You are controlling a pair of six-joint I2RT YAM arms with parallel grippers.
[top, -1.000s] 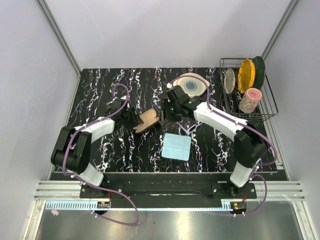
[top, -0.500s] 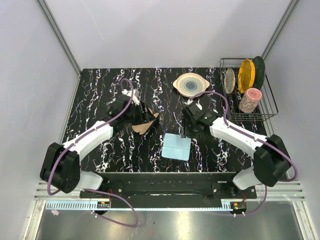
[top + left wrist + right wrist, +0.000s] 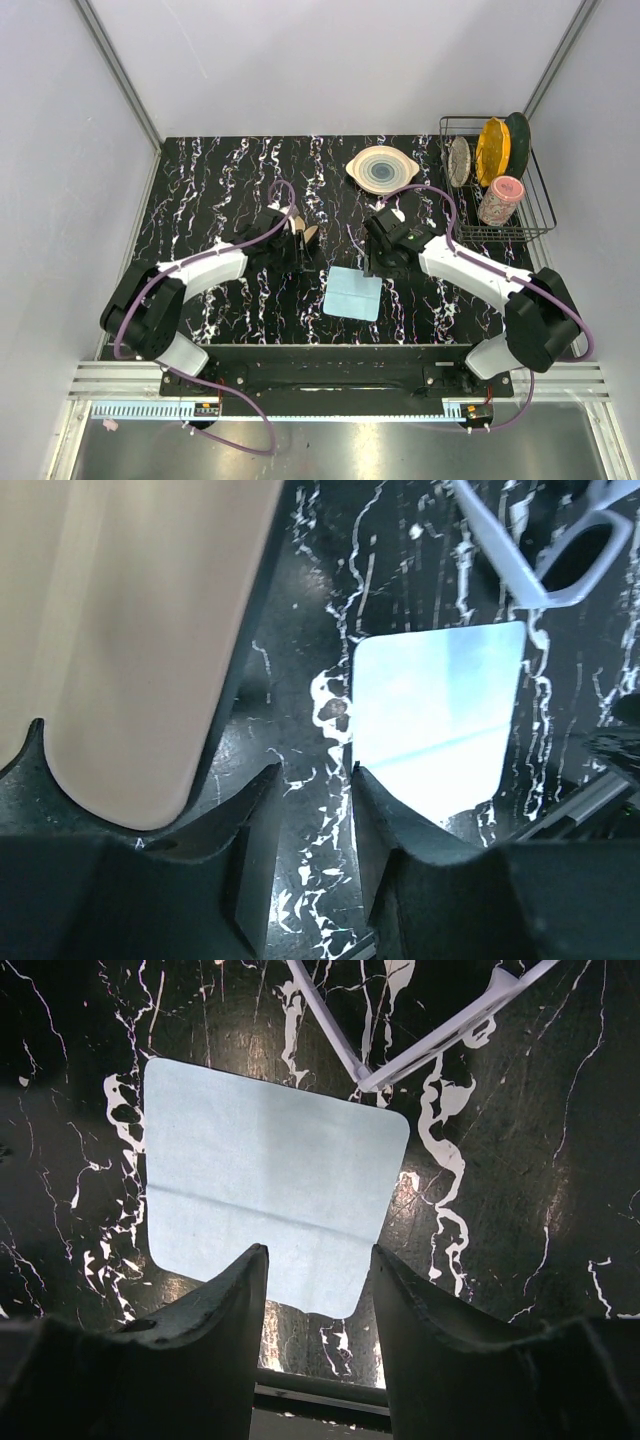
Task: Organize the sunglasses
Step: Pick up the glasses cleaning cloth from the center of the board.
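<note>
Whitish sunglasses [image 3: 440, 1038] are seen lying on the table [image 3: 200, 190] just beyond a corner of the cloth [image 3: 270, 1170], gripped by nothing. The right gripper [image 3: 315, 1255] is found moderately wide above the cloth's edge, empty. The left gripper [image 3: 310, 775] is seen with a small empty gap, the case [image 3: 130, 630] beside 1 finger.

Slim white-framed sunglasses [image 3: 430, 1040], arms unfolded

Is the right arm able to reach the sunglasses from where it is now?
Probably yes. The right gripper hovers with fingers open over the blue cloth, and the sunglasses lie just beyond it on the table, nothing between.
</note>
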